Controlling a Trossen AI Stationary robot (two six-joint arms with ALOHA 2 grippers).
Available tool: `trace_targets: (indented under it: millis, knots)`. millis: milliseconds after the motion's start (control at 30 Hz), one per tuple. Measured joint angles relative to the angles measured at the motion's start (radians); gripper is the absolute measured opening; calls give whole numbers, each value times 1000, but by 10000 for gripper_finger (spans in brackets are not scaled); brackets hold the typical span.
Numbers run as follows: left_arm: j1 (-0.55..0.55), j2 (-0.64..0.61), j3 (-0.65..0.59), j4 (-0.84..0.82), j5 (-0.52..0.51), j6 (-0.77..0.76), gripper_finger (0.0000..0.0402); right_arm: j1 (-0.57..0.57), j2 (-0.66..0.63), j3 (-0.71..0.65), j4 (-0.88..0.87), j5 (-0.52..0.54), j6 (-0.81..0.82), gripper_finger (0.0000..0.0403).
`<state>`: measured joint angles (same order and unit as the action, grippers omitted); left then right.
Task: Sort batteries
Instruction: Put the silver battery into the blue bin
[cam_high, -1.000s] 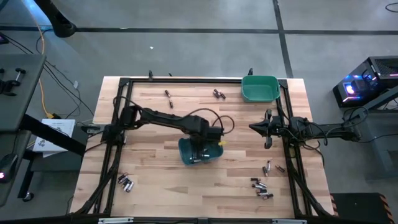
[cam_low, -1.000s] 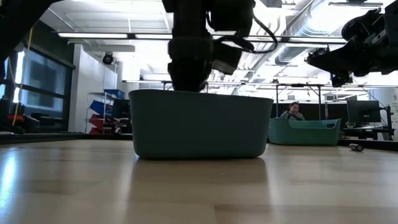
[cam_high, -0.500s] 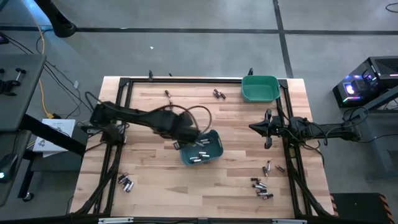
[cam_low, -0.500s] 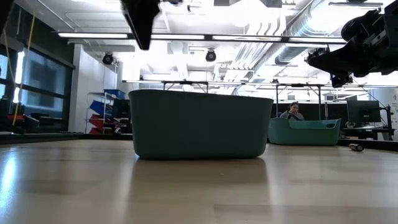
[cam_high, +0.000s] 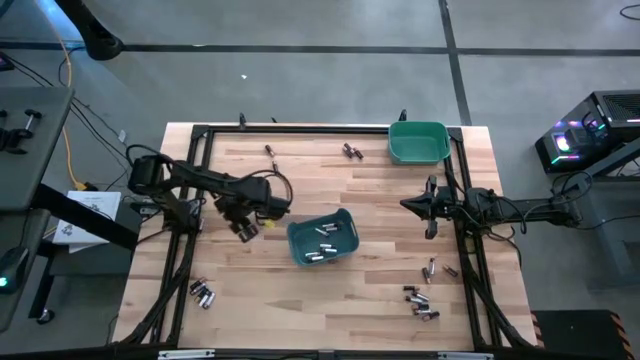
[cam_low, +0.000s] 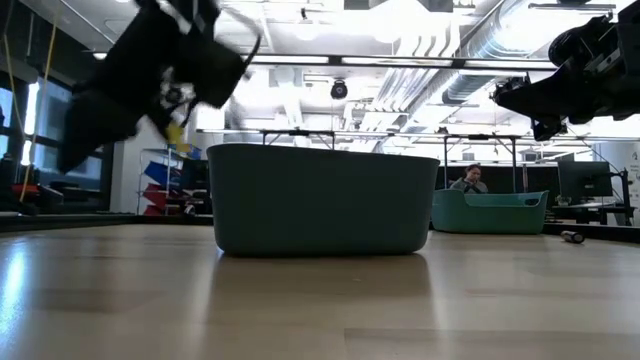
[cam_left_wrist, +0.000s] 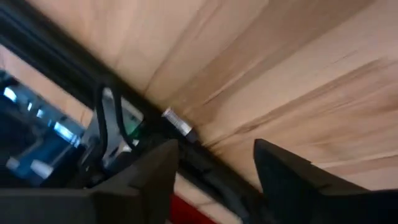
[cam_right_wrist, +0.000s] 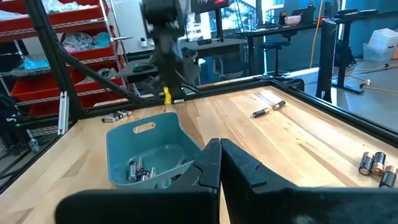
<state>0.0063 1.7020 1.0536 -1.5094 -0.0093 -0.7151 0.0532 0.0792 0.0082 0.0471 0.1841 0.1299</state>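
The batteries are tiny cylinders. Several lie in the teal bin at the table's middle, seen also in the right wrist view. Others are scattered on the wood: near the far edge, at the near left and the near right. My left gripper hovers left of the teal bin, tilted, open and empty; one battery lies by the frame rail ahead of it. My right gripper waits at the right side, shut.
A green bin sits at the far right corner, also in the low view. A black frame rail runs around the table. Bare wood lies between the two bins. A person sits in the room beyond.
My left gripper has risen from over the teal bin and swung toward the table's left edge, tipping from pointing straight down to a slant. The batteries inside the bin, hidden under the gripper a second ago, now show. The bin has stayed in place.
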Motion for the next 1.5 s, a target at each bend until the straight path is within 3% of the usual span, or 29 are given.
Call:
trace_targets:
  millis: [167, 333, 533, 733, 1067, 1333, 1500]
  knots:
    - [47, 1, -152, 74, 29, 38, 249, 0, 0, 0, 0, 0, 0, 0]
    - [93, 1, -236, 85, 55, 28, 252, 0, 0, 0, 0, 0, 0, 0]
    - [114, 1, -250, 90, 104, 19, 245, 0, 0, 0, 0, 0, 0, 0]
    - [115, 8, -260, 87, 85, -40, 191, 0, 0, 0, 0, 0, 0, 0]
    - [74, 100, -269, -4, 69, -121, 10, 0, 0, 0, 0, 0, 0, 0]
    - [58, 223, -272, 39, -11, -147, 2, 0, 0, 0, 0, 0, 0, 0]
    - [58, 291, -279, 39, -4, -106, 1, 0, 0, 0, 0, 0, 0, 0]
